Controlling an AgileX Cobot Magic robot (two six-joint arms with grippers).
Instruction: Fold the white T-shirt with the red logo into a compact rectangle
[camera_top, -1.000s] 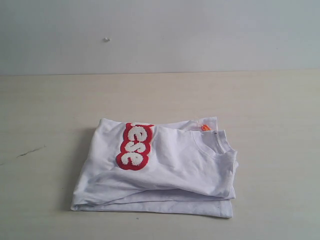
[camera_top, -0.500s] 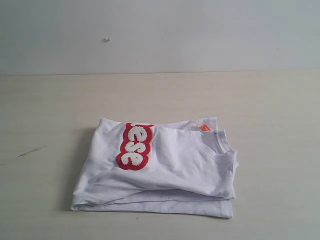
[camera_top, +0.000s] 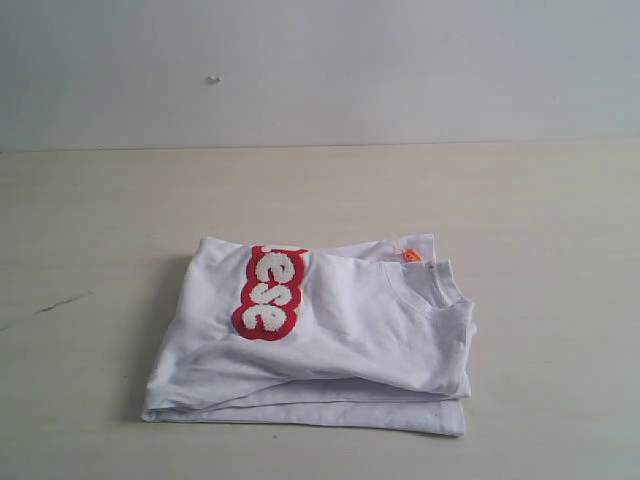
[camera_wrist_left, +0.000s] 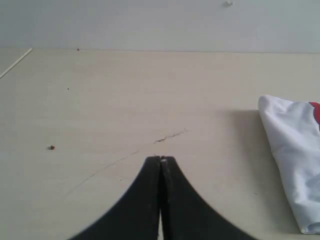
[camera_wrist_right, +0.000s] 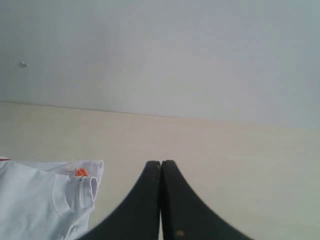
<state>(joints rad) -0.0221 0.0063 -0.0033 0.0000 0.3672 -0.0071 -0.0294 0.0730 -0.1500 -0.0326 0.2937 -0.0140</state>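
The white T-shirt (camera_top: 330, 335) lies folded in a rough rectangle on the table's middle, collar and orange neck tag (camera_top: 410, 256) at its right. Part of the red logo (camera_top: 268, 292) shows on top, its white letters running toward the front. Neither arm appears in the exterior view. In the left wrist view my left gripper (camera_wrist_left: 160, 159) is shut and empty over bare table, with the shirt's edge (camera_wrist_left: 292, 150) off to one side. In the right wrist view my right gripper (camera_wrist_right: 161, 163) is shut and empty, away from the collar (camera_wrist_right: 80, 190).
The pale wooden table (camera_top: 100, 220) runs back to a grey wall (camera_top: 400, 60). A thin dark crack (camera_wrist_left: 170, 136) marks the tabletop near the left gripper, and a small dark speck (camera_wrist_left: 51, 147) lies farther off.
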